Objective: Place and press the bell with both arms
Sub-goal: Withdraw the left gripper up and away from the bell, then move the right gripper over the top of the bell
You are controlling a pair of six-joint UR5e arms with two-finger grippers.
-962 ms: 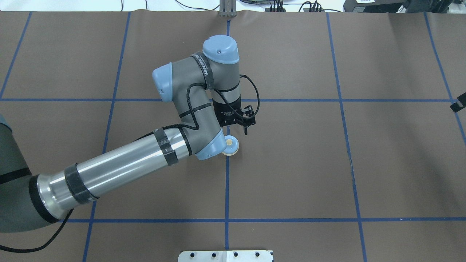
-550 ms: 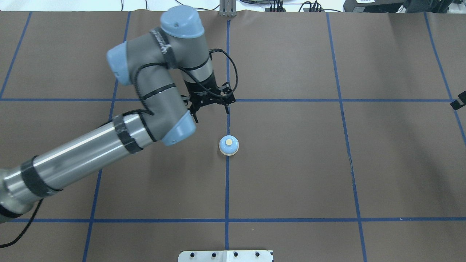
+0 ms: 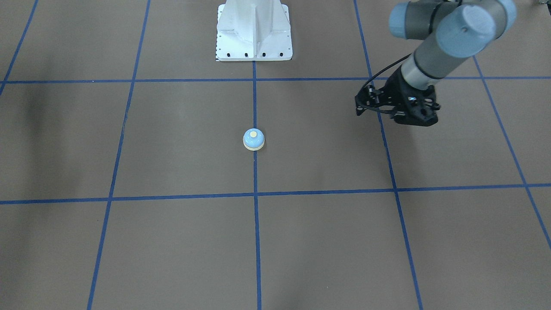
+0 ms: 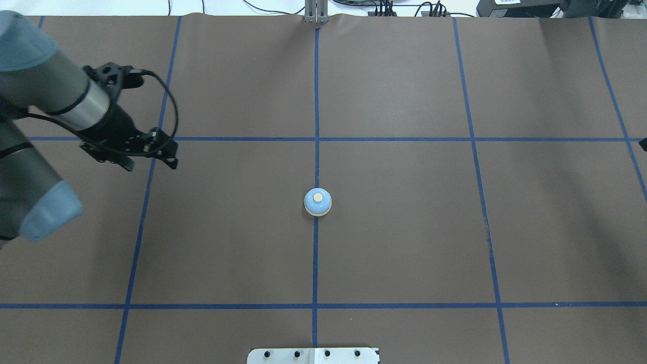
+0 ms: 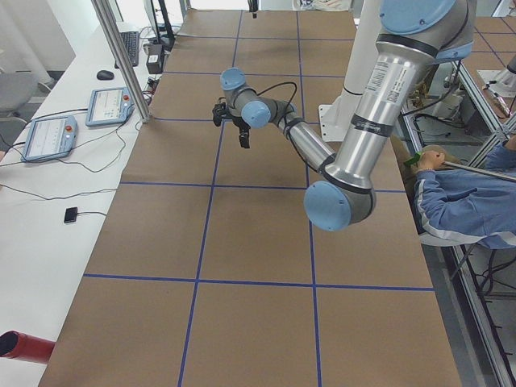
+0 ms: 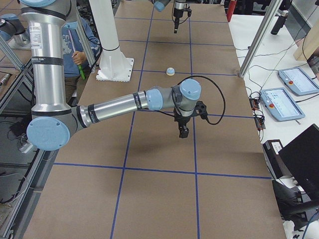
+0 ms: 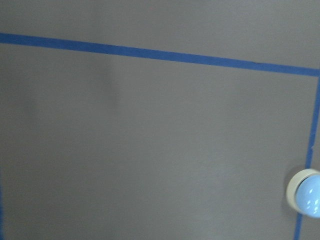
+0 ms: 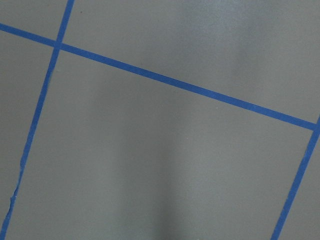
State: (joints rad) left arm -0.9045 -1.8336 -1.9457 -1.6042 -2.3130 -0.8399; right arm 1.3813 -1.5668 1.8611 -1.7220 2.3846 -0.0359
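Sitting alone: light-blue dome-shaped bell [image 4: 317, 202]; black left gripper [image 4: 150, 162] well apart, jaws spread, empty; right gripper [image 6: 183, 132] — jaws spread.

Around the bell [image 4: 318, 202]: bare brown desk [image 4: 404, 242] on every side, nothing touching it.
Above the bell: open air in the overhead and front-facing views.
Robot's left of the bell: left claw [image 4: 151, 161] hangs well apart, fingers spread.
Robot's right of the bell: right claw [image 6: 182, 130] well apart, above the desk.
Robot side of the bell: white pedestal [image 4: 313, 355], well apart.
Far side of the bell: metal post [image 4: 316, 14] at the desk edge.
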